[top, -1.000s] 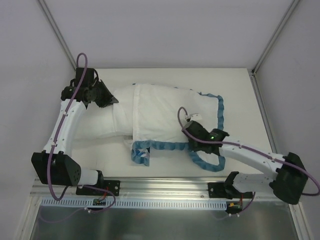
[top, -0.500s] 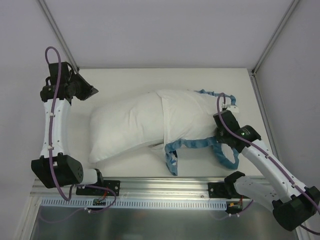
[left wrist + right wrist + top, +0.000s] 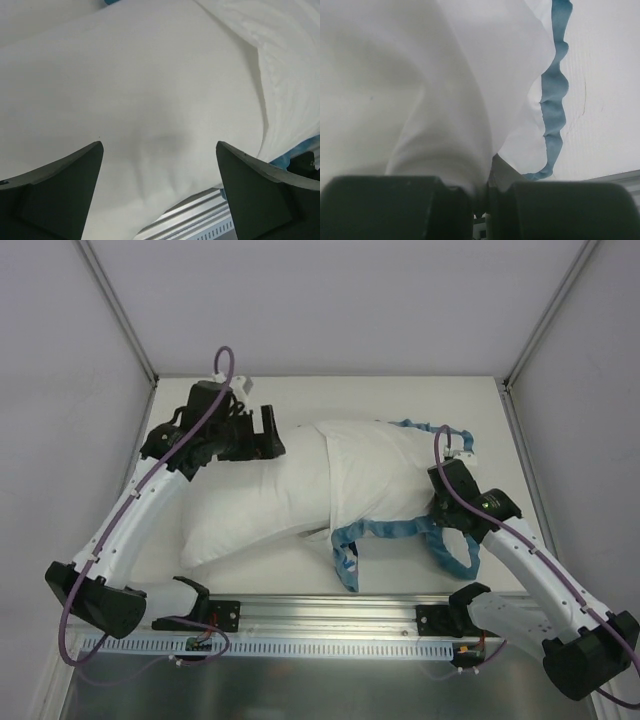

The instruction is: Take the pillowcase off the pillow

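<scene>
White pillow (image 3: 245,502) lengthwise left to right

The pillow (image 3: 240,510) is plain white. The pillowcase (image 3: 375,470) shows a plain white side outward and is trimmed with a teal-blue ruffled edging (image 3: 400,530), which in the right wrist view runs as a wavy blue band against the white cloth. The table (image 3: 420,400) is off-white and the walls (image 3: 330,300) are pale grey. The left arm (image 3: 140,510) and right arm (image 3: 530,560) have white links with black joints, and each carries a purple cable (image 3: 225,365). The left gripper (image 3: 268,430) and right gripper (image 3: 487,200) are black, charcoal up close. A small green light (image 3: 490,503) glows on the right arm. The rail (image 3: 330,605) is silver.
</scene>
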`<move>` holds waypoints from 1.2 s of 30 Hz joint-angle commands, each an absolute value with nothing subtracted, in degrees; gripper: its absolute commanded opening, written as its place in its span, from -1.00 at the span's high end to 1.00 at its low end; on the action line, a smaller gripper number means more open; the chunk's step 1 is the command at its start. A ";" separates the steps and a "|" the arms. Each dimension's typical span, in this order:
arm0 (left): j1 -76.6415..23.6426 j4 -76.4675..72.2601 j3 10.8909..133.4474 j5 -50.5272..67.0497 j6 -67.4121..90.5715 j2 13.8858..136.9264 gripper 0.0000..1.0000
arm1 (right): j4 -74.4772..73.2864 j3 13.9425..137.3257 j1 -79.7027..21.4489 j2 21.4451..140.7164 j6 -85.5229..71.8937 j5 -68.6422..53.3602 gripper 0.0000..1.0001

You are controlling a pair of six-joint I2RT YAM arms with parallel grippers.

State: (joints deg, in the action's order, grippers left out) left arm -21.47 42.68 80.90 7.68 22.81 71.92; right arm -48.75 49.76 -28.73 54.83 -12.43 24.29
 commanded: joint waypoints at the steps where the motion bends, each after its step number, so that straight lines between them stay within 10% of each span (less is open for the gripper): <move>1: -30.28 43.42 79.11 0.45 13.99 68.21 -0.97 | -46.76 49.92 -28.56 54.76 -12.74 22.68 0.77; 12: -57.99 43.51 71.73 -26.51 3.25 71.53 -0.97 | -45.00 50.01 -28.65 56.34 -13.89 20.30 0.61; 23: -58.19 39.91 69.87 -34.28 2.46 87.18 -0.93 | -44.82 48.78 -28.65 55.20 -14.50 19.42 0.56; 24: -57.66 39.47 70.31 -33.58 2.72 87.80 -0.80 | -44.91 48.61 -28.65 54.93 -14.41 19.51 0.54; 27: -55.29 39.46 72.59 -35.41 5.79 88.68 0.92 | -46.05 47.99 -28.65 53.62 -14.07 20.21 0.12; 30: -51.60 39.55 75.14 -34.91 8.70 87.37 1.00 | -46.76 47.64 -28.65 52.21 -13.54 20.13 -0.62; 36: -43.95 39.55 79.10 -16.80 12.74 82.01 1.00 | -46.33 46.50 -29.26 49.40 -9.59 13.20 -0.95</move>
